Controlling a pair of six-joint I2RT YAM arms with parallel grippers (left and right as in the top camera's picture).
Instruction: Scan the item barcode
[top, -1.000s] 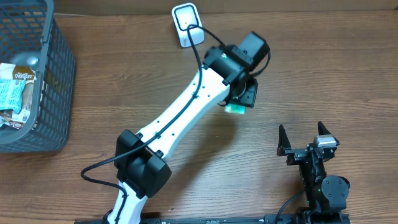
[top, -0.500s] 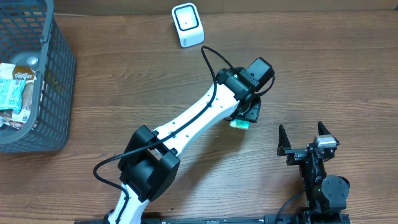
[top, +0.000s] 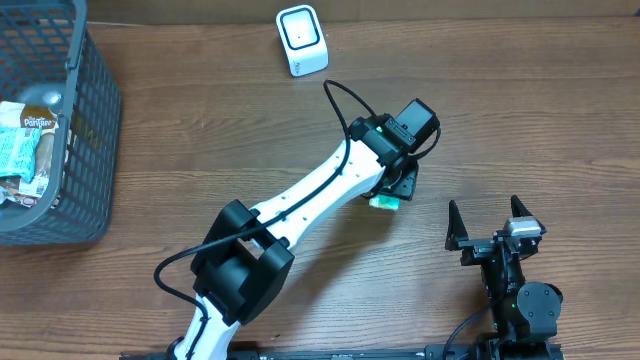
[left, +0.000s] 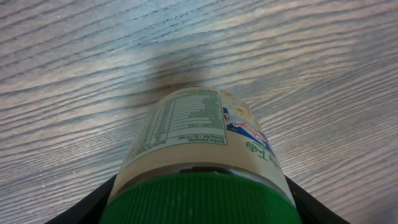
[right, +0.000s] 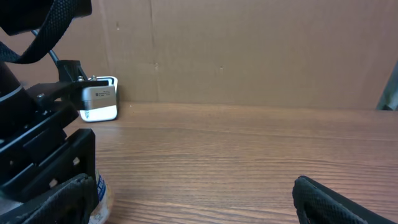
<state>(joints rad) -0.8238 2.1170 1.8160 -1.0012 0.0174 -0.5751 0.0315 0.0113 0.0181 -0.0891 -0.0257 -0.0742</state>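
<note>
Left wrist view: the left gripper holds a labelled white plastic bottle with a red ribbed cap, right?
No: the left wrist view shows a green ribbed cap, not red. The left gripper does hold the labelled white plastic bottle.

The bottle (left: 199, 143), with a green cap and a white printed label, is clamped between the left gripper's (left: 199, 202) jaws, cap toward the wrist and base toward the table. The white scanner (top: 302, 40) stands well apart from them.
</note>
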